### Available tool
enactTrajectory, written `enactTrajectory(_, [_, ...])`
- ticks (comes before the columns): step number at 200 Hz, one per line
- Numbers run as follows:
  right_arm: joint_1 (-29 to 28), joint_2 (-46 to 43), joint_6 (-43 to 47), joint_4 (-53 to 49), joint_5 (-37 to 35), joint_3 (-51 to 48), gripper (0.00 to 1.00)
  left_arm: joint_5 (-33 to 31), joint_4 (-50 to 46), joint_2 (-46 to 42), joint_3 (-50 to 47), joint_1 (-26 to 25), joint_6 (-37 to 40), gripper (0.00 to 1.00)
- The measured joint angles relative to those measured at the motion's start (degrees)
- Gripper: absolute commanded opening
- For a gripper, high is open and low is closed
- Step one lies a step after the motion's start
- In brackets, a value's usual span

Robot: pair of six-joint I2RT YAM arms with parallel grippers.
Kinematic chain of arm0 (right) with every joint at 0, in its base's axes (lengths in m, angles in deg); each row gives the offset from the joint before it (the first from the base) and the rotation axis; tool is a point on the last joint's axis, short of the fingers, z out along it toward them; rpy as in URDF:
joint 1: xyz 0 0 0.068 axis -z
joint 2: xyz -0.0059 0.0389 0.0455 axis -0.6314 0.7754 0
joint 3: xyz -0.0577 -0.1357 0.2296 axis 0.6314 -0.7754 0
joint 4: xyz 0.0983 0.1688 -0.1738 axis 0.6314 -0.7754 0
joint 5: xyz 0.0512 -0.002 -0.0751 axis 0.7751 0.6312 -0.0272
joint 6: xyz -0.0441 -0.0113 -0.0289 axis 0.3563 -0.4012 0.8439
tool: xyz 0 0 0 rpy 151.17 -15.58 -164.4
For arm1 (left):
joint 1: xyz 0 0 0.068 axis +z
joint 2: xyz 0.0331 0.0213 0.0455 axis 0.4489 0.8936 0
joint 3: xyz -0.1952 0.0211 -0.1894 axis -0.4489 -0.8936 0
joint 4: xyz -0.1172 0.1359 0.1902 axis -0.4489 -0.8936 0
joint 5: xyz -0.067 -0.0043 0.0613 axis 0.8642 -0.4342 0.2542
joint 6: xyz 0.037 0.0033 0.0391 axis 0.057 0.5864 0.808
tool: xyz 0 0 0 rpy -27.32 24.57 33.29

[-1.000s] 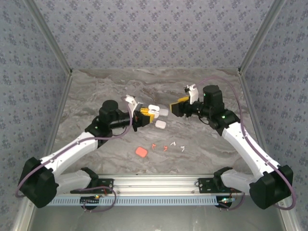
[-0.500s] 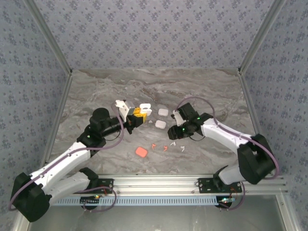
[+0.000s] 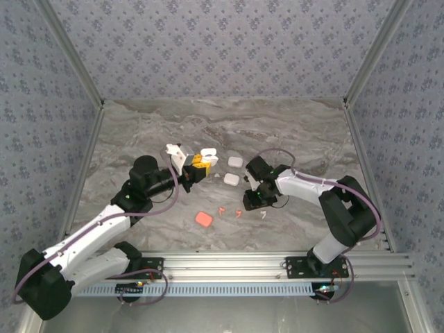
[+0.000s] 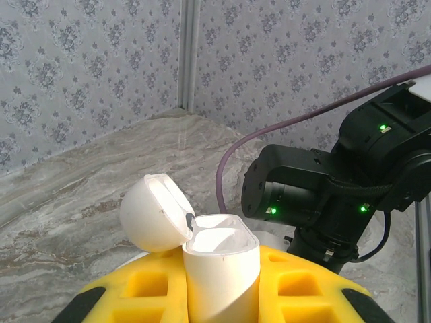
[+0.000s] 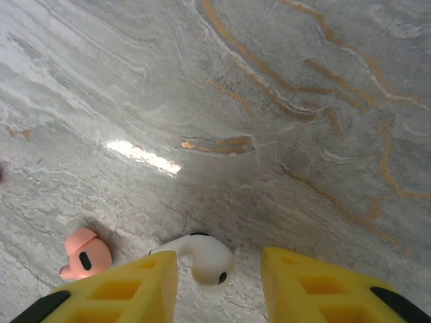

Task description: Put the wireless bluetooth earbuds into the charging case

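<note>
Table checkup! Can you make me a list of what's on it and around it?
Surface: marbled grey table, no spills seen.
Job's things: open white case; white earbud; orange-pink earbud beside it.
Clutter: two closed white cases; orange-red case.
Grippers: left gripper fingers shut on the open white case; right gripper open, fingers either side of the white earbud.
Cables: purple cable looping off the right arm.
Surroundings: patterned walls, metal rail.
</note>
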Motion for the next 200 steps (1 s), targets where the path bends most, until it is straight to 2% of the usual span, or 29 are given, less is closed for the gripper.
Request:
enactTrajectory(65, [-0.52, 0.5, -0.72, 0.09, -1.2, 0.35, 0.2, -0.02, -0.04, -0.11, 0.0, 0.0, 0.04, 0.1])
enactTrajectory(107, [-0.83, -1.07, 0.04, 0.33, -2.08, 0.44, 0.2, -0.02, -0.04, -0.11, 0.0, 0.0, 0.02, 0.1])
enactTrajectory(154, [-0.92, -13.64, 5.11, 0.07, -6.27, 1.55, 0.19, 0.9, 0.04, -0.11, 0.0, 0.0, -0.02, 0.1])
enactTrajectory(200, [-3.39, -25.99, 12.35, 3.87, -9.92, 6.01, 0.2, 5.03, 1.75, 1.57, 0.0, 0.0, -0.26, 0.1])
